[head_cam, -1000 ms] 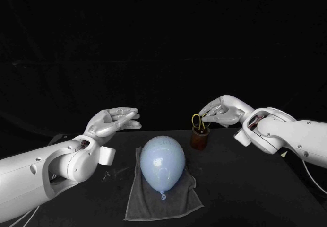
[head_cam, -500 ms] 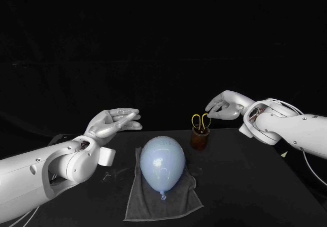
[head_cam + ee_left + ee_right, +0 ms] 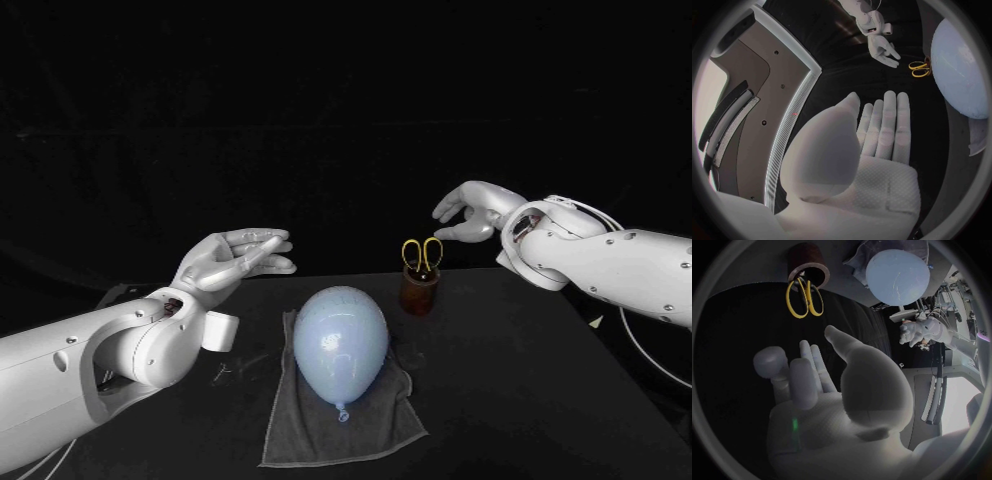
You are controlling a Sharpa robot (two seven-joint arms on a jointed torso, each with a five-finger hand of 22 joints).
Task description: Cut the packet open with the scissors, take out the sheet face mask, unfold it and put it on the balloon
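— How does the rig look on your feed?
— I see the left arm [image 3: 87,365] and right arm [image 3: 635,265] in smooth, glossy white shells, thick and rounded, dotted with small dark screw heads [image 3: 68,341]. A thin white cable [image 3: 632,335] runs under the right arm.
— And the ends?
— Each wrist has a ring-shaped collar [image 3: 555,215] with dark gaps where I make out reddish wiring [image 3: 175,306]. The left hand [image 3: 231,258] and right hand [image 3: 469,212] are matte silver-grey with rounded fingertips. On the wrist cameras I see a dimpled patch [image 3: 892,187] on the left palm and a small green light [image 3: 795,424] on the right palm.
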